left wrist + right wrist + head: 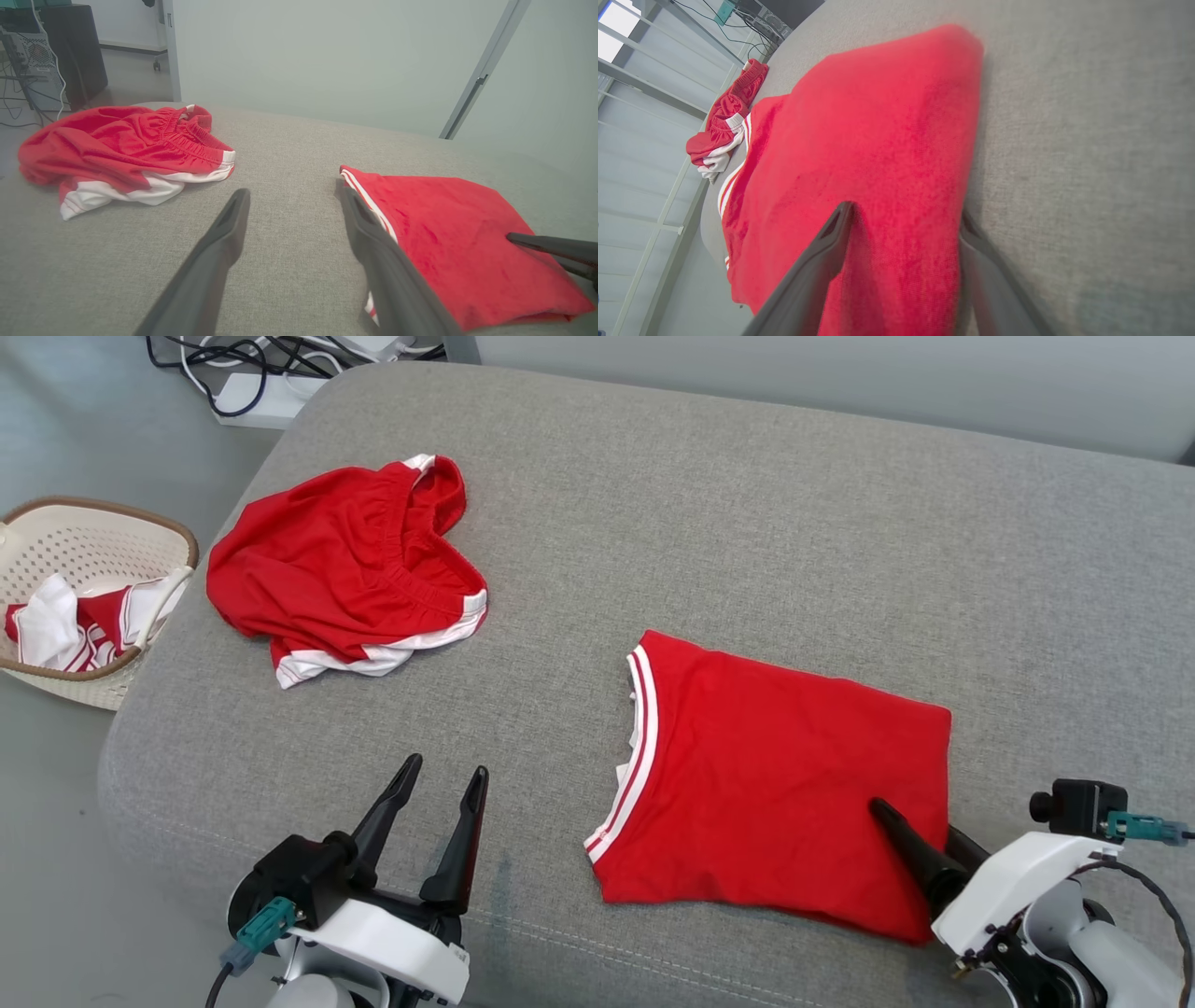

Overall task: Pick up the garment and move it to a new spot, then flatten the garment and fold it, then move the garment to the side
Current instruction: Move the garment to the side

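Red garment [775, 775], white-striped trim, folded flat, on grey cushion [747, 523]

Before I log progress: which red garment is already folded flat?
The red garment on the right, a neat flat rectangle; the crumpled garment by the basket is not.

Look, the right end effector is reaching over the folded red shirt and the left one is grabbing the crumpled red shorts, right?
Not quite. The left end effector grabs nothing: the head view shows it open over the bare grey cushion, apart from the crumpled red shorts. The right end effector does reach over the folded red shirt.
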